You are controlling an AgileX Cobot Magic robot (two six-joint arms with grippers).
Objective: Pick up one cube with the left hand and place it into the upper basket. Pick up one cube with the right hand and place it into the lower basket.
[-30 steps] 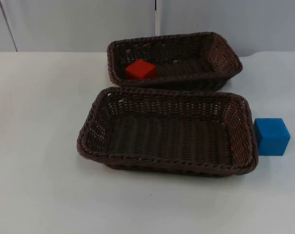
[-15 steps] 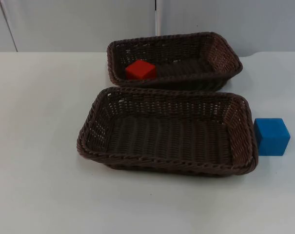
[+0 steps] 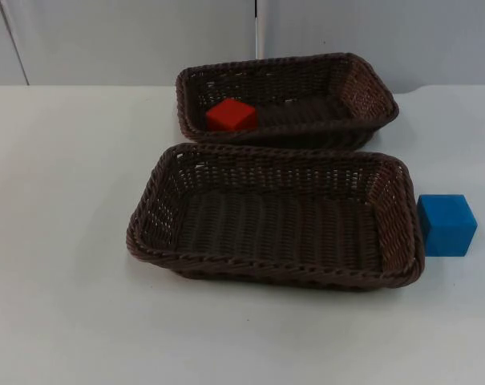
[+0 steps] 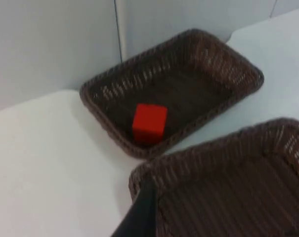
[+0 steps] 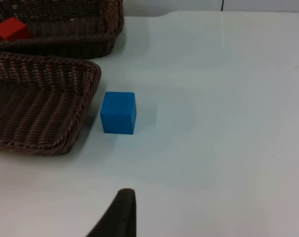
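A red cube (image 3: pixel 231 115) lies inside the upper brown wicker basket (image 3: pixel 370 88), near its left end. The lower basket (image 3: pixel 274 271) in front of it holds nothing. A blue cube (image 3: pixel 446 224) stands on the table just right of the lower basket's right wall. My left gripper (image 4: pixel 139 217) hovers high in front of the baskets, looking toward the red cube (image 4: pixel 149 122). My right gripper (image 5: pixel 117 215) hangs over bare table, some way short of the blue cube (image 5: pixel 118 112) and apart from it.
The grey partition wall (image 3: pixel 130 40) closes the table right behind the upper basket. White table top (image 3: pixel 66 241) stretches left of both baskets and in front of the lower one.
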